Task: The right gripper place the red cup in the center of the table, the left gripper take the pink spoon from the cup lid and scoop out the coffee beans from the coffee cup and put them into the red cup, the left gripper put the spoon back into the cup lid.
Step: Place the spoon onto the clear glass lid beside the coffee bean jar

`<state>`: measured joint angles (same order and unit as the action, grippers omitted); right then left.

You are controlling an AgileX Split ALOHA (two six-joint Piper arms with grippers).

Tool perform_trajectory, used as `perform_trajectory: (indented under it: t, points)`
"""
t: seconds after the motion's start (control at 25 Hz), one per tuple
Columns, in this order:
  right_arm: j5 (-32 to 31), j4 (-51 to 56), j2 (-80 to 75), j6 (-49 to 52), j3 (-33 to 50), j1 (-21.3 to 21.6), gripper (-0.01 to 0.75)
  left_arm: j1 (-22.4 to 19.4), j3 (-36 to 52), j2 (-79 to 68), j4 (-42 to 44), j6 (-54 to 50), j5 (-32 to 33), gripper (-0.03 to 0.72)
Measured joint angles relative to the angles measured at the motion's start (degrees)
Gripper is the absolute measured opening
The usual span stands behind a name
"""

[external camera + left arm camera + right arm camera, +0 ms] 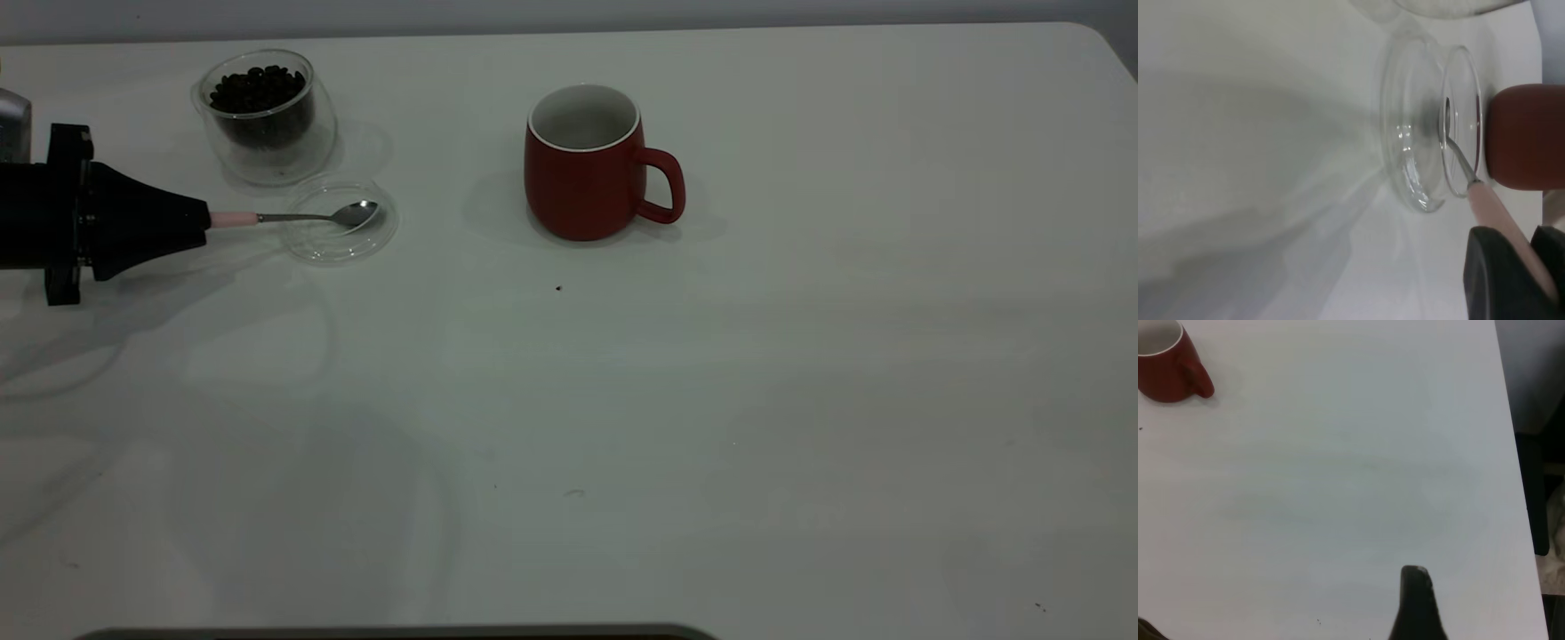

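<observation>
- Spoon axis was seen lying across the table: the pink spoon (307,216) had its bowl in the cup lid (340,241) and its handle pointing at the left gripper (206,219).
- Jaws were closed on the handle end.
- Coffee cup (267,116) was judged just behind; the red cup (584,163) stood centrally.
- Right gripper (1417,600) sat well apart; its jaws were open.

Red cup (1165,363) upright — white table (1338,493)
</observation>
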<state>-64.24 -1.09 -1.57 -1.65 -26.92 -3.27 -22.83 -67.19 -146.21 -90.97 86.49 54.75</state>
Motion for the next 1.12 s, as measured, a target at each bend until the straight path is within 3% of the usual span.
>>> perform_trajectory:
  t: [0.32, 0.4, 0.64, 0.76, 1.0, 1.12]
  points:
    - [0.0, 0.0, 0.0, 0.0, 0.0, 0.0, 0.585, 0.0, 0.0, -0.21, -0.02, 0.0, -0.04, 0.142]
    - [0.0, 0.0, 0.0, 0.0, 0.0, 0.0, 0.585, 0.0, 0.0, -0.21, -0.02, -0.06, -0.04, 0.182]
    - [0.0, 0.0, 0.0, 0.0, 0.0, 0.0, 0.585, 0.0, 0.0, -0.21, -0.08, -0.12, 0.01, 0.431]
    - [0.0, 0.0, 0.0, 0.0, 0.0, 0.0, 0.585, 0.0, 0.0, -0.21, -0.18, -0.12, 0.25, 0.509]
    - [0.0, 0.0, 0.0, 0.0, 0.0, 0.0, 0.585, -0.29, 0.0, -0.16, -0.18, -0.12, 0.86, 0.541]
    - [0.0, 0.0, 0.0, 0.0, 0.0, 0.0, 0.585, -2.38, 0.0, 1.12, -0.12, -0.07, 0.71, 0.542]
